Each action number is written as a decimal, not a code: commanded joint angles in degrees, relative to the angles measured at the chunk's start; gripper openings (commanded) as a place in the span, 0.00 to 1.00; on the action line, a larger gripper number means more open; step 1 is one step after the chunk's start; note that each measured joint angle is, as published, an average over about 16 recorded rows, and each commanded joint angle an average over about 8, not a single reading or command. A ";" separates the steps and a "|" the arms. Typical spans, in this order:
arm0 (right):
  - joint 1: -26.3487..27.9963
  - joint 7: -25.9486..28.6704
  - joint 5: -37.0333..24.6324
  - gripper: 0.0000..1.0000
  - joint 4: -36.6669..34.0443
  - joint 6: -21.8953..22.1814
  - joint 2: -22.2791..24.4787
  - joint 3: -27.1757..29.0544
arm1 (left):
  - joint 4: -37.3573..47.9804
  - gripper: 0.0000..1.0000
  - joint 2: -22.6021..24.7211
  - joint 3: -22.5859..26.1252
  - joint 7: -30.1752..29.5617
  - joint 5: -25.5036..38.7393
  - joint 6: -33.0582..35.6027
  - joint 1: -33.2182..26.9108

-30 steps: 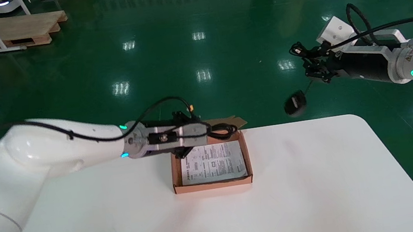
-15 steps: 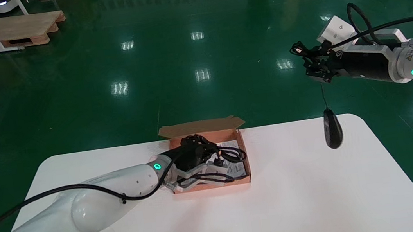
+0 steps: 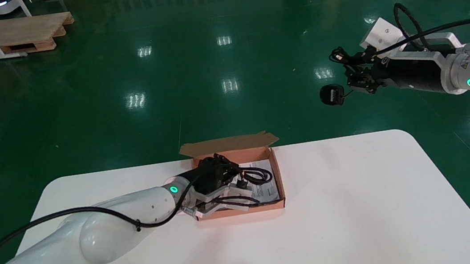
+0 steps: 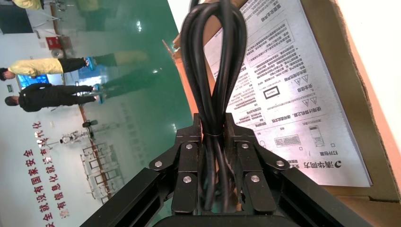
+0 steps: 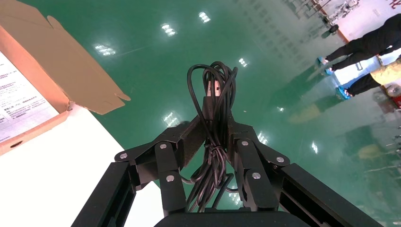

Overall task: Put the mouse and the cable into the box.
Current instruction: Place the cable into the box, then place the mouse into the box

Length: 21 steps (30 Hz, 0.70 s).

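Note:
A coiled black cable (image 3: 258,175) hangs low inside the open cardboard box (image 3: 280,180), just above the printed leaflet (image 4: 283,94) on its floor. My left gripper (image 3: 239,184) is shut on that cable (image 4: 215,71), its jaws (image 4: 213,122) tight round the tied middle. Off the table's far right, high over the green floor, my right gripper (image 3: 352,79) is shut on the bundled cord (image 5: 215,94) of the black mouse (image 3: 331,94). The mouse dangles from a short length of cord, swung out left of the gripper (image 5: 215,120).
The box stands at the far middle of the white table (image 3: 360,206), its lid flap (image 3: 227,144) folded back away from me. A wooden pallet (image 3: 4,39) lies on the floor far off to the left.
My left arm came down from above the box and carried the cable into it. The mouse has been swinging under the still right gripper: down toward the table corner, then up to the left.

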 commanded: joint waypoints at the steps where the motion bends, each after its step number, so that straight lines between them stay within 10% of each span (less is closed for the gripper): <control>1: 0.00 0.01 0.00 0.00 0.01 0.01 0.00 0.00 | -0.07 1.00 -0.02 -0.21 0.03 0.06 0.02 -0.03; 21: -0.42 -1.20 -0.32 0.00 0.28 0.59 -1.12 -0.33 | 3.88 1.00 -2.87 -3.89 -5.68 -1.74 -2.48 -3.18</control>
